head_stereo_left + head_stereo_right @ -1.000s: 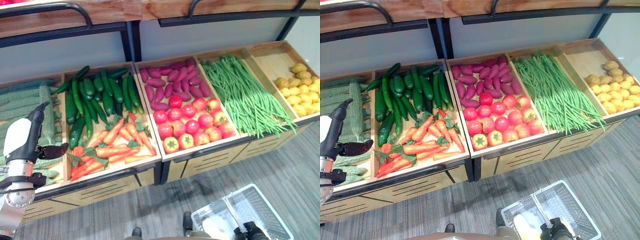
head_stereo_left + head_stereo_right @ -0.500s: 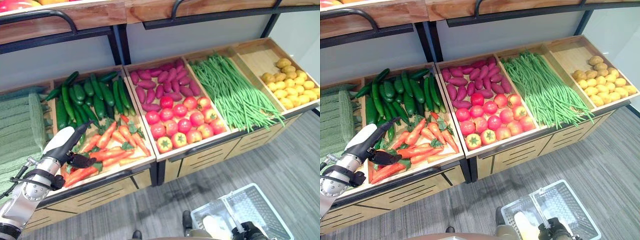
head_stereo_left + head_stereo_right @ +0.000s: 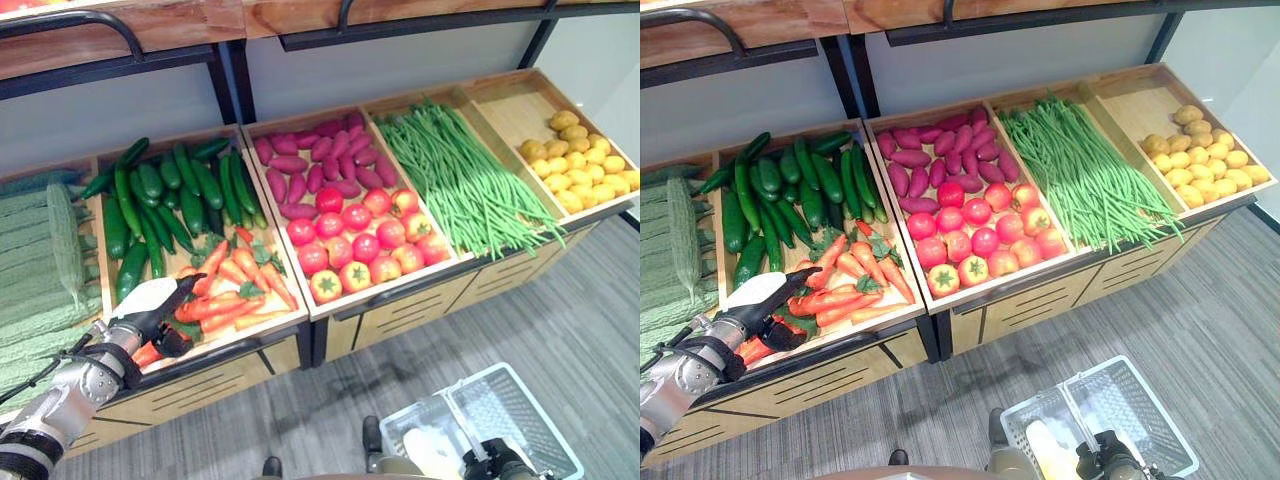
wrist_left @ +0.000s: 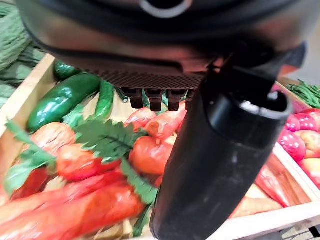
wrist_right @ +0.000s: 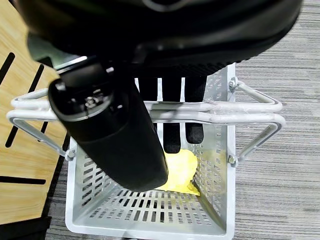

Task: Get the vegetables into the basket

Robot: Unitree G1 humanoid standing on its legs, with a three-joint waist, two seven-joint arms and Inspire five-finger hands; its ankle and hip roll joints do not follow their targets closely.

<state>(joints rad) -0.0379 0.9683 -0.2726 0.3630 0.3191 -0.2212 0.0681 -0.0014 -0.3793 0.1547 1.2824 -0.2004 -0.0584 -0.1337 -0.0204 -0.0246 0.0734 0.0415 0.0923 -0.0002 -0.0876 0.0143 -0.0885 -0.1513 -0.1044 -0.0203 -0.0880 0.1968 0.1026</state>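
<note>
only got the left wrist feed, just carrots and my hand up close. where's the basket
Observer: The basket hangs from the right hand, whose fingers curl round its handles, low over the floor in front of the crates.
Operator: anything in it yet
Observer: A yellow item lies on its bottom.
Operator: what's next to the carrots on the right
Observer: The next crate holds tomatoes, with purple sweet potatoes behind them.

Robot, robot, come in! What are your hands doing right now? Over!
Left hand open over the carrots, nothing grabbed. Right hand shut on the basket handle. Something yellow already inside. Nothing blocking.
</note>
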